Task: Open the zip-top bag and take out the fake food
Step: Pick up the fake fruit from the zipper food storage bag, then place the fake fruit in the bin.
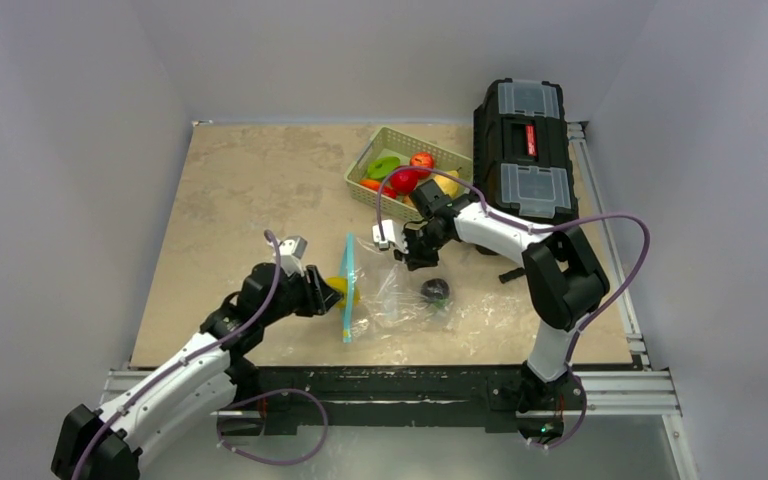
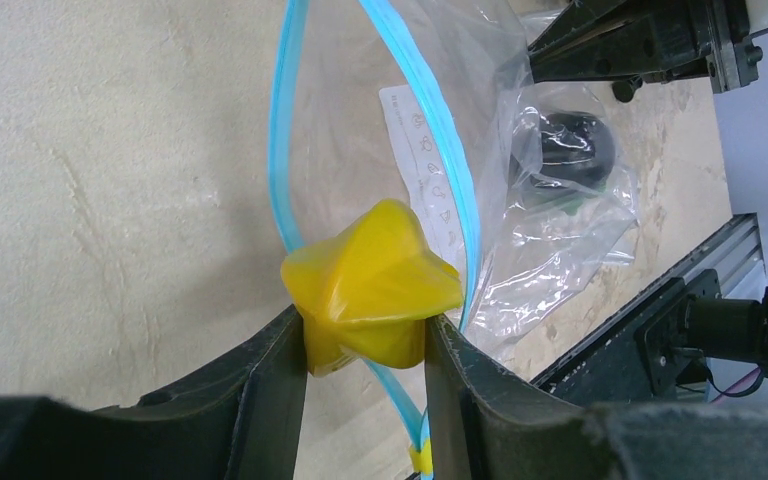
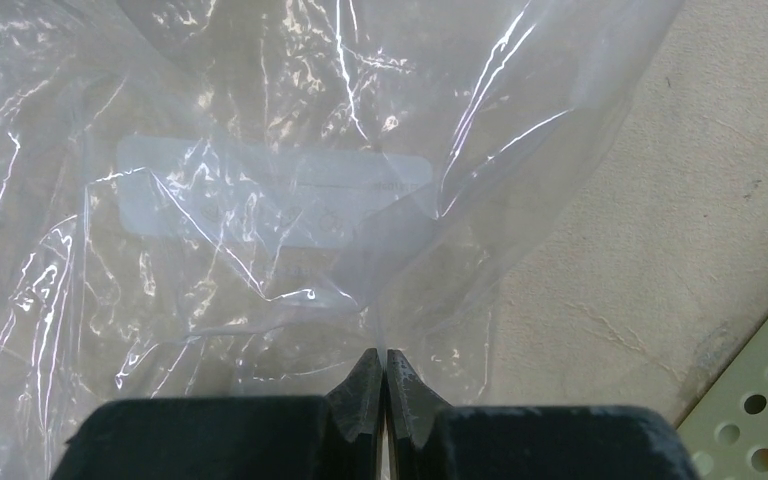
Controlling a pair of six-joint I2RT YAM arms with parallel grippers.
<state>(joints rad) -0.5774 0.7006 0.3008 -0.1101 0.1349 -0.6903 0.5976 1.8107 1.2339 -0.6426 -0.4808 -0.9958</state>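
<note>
The zip-top bag [image 1: 400, 295] lies crinkled on the table with its teal zip strip [image 1: 348, 285] spread into an open loop [image 2: 430, 120]. My left gripper [image 1: 332, 292] is shut on a yellow star-shaped piece of fake food [image 2: 370, 285] right at the bag's mouth, a finger [image 2: 270, 390] pressing on each side. A dark purple piece [image 1: 435, 290] [image 2: 565, 145] sits inside the bag. My right gripper [image 1: 415, 252] [image 3: 381, 362] is shut on a fold of the bag's clear film [image 3: 260, 200] at the far edge.
A pale green basket [image 1: 385, 133] at the back holds red [image 1: 405, 180], green [image 1: 383, 166] and yellow pieces. A black toolbox [image 1: 522, 145] stands to its right. The basket's corner [image 3: 760, 400] shows beside my right gripper. The metal frame rail [image 1: 410, 380] runs along the near edge.
</note>
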